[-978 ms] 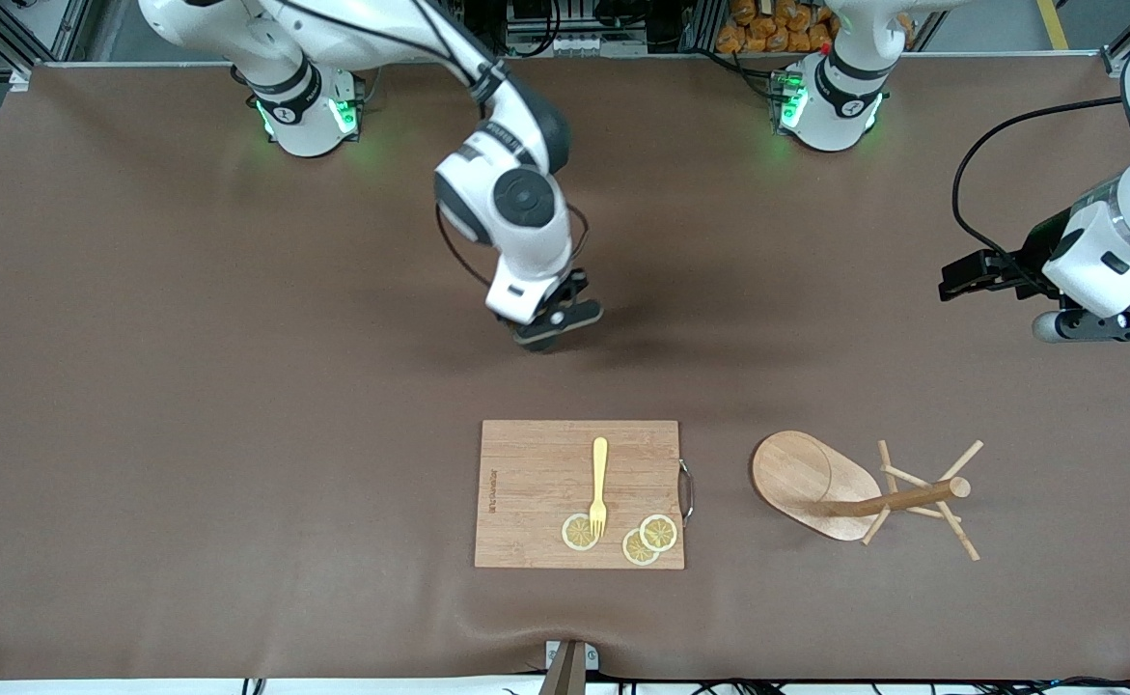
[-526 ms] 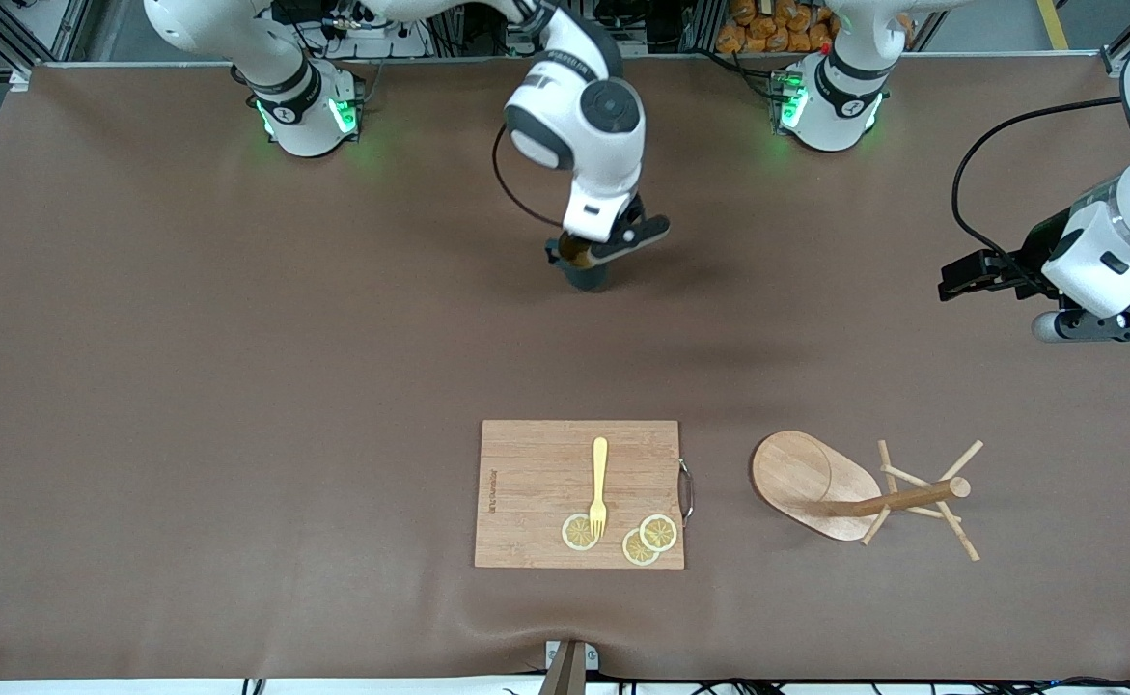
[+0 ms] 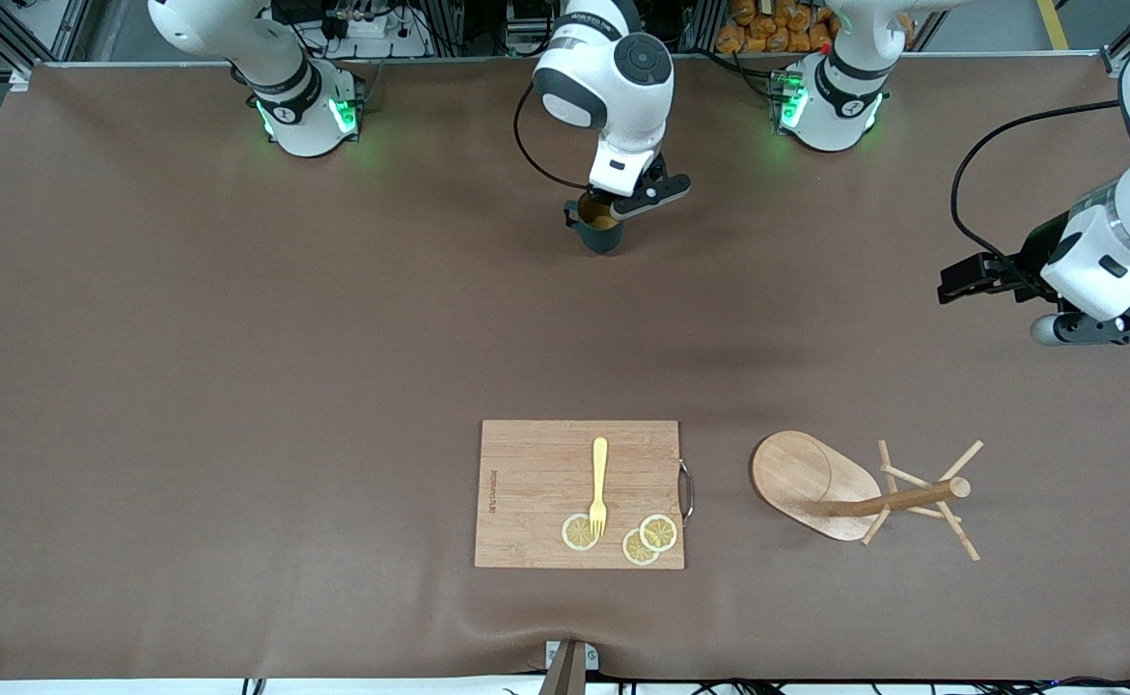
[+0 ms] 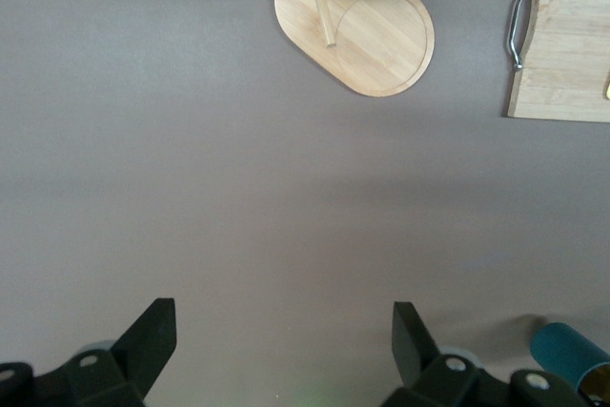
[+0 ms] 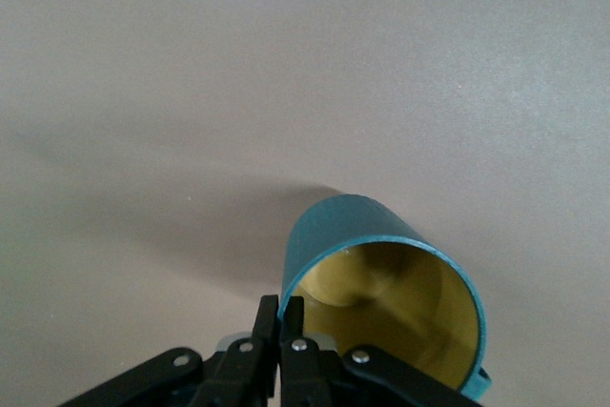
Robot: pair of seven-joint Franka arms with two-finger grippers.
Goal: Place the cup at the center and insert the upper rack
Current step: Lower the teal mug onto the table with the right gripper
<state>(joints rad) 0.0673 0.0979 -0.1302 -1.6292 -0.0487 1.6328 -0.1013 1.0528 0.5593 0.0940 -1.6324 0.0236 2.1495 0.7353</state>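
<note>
Cup [image 3: 600,228] hung pinched by its rim in right claw [image 3: 613,214], over the desk [image 3: 236,386] close to the robots' bases, midway between them; not yet set down at center. Upper rack [image 3: 859,494] stood upright on its base, near the front camera, beside the cutting board [image 3: 536,483], untouched. Left claw [image 4: 281,335] waited spread wide, over bare desk at the left arm's end. Judged barely begun: both steps remained.

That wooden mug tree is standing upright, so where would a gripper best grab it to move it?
Probably the central pole of the mug tree, coming from the side. It stands on its base, the pole upright and bare between the oval base and the thin pegs, so fingers could straddle it. The open left gripper waits nearest.
</note>
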